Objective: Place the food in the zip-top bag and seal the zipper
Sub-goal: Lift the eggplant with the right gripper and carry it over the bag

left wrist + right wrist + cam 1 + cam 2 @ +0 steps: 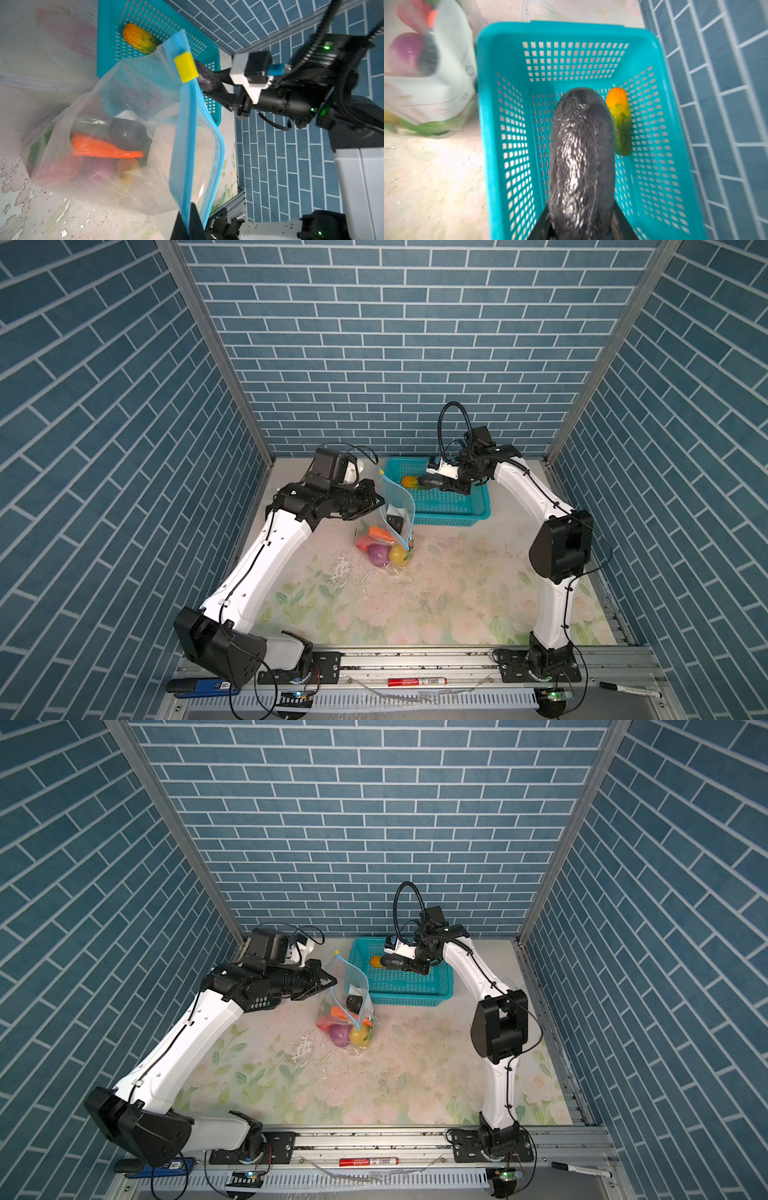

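OK, mid-load. The right gripper (pixel 217 86) has its fingers clamped on the stem end of the eggplant (pixel 581 155) and carries it above the teal basket (pixel 453 520). Only the cucumber-like piece (pixel 619 122) is left lying on the basket floor.

The left gripper (pixel 379 502) is pinched together on one lip of the zipper (pixel 185 135) and holds that edge up. The other lip bows away, so the mouth gapes toward the basket. The yellow slider (pixel 185 67) is parked at the far end of the strip, so nothing is sealed yet.

The zip-top bag (pixel 93 187) slumps on the table (pixel 457 593) just beside the basket. Inside are the carrot (pixel 99 147), onion (pixel 377 553), yellow fruit (pixel 397 554), red piece (pixel 363 543) and a dark round piece (pixel 127 135).

My read on the next move: swing the eggplant across to the mouth, nose it between the lips and let go. Then the cucumber-like piece, then run the slider.

Materials:
- The bag is thin, crinkly clear film and floppy. It has no shape except where it's held, so the opening will likely shift if bumped.
- The eggplant is long, rounded, glossy black and finely wrinkled. It looks slick, and gripped at one end it could pivot.
- The cucumber-like piece is a stubby oval, orange fading to green, and ridged.
- The basket is rigid perforated plastic.
- The tabletop is a worn floral print.
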{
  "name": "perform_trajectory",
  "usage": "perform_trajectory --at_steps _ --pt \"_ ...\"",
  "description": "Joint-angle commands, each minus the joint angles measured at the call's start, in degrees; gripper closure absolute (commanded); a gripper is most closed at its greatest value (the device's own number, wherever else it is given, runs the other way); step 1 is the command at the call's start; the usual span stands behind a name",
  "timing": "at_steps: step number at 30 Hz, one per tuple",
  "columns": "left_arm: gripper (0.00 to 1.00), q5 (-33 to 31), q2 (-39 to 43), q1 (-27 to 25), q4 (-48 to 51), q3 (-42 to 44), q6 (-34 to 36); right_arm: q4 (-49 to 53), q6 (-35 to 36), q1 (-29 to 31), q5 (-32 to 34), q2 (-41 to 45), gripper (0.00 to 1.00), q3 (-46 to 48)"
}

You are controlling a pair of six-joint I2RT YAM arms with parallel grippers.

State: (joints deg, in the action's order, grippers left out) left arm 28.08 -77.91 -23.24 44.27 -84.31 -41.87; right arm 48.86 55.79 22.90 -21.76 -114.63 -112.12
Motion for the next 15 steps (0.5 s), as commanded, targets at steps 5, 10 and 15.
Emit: perform_trajectory --at_steps 5,10,15 --pt "1.0 -0.99 0.71 -0.45 -1.24 -0.5 -2.81 4.71 -2.06 3.89 10.27 11.43 0.76 4.98" --pt "1.0 -1.09 0.25 -0.42 -1.78 -1.02 -2.78 9.33 -5.0 7.79 16.39 16.98 0.76 5.66" --pt "1.0 -0.74 0.08 -0.49 -2.74 -1.12 -2.78 14.31 -8.31 12.31 22.64 20.41 0.76 3.1"
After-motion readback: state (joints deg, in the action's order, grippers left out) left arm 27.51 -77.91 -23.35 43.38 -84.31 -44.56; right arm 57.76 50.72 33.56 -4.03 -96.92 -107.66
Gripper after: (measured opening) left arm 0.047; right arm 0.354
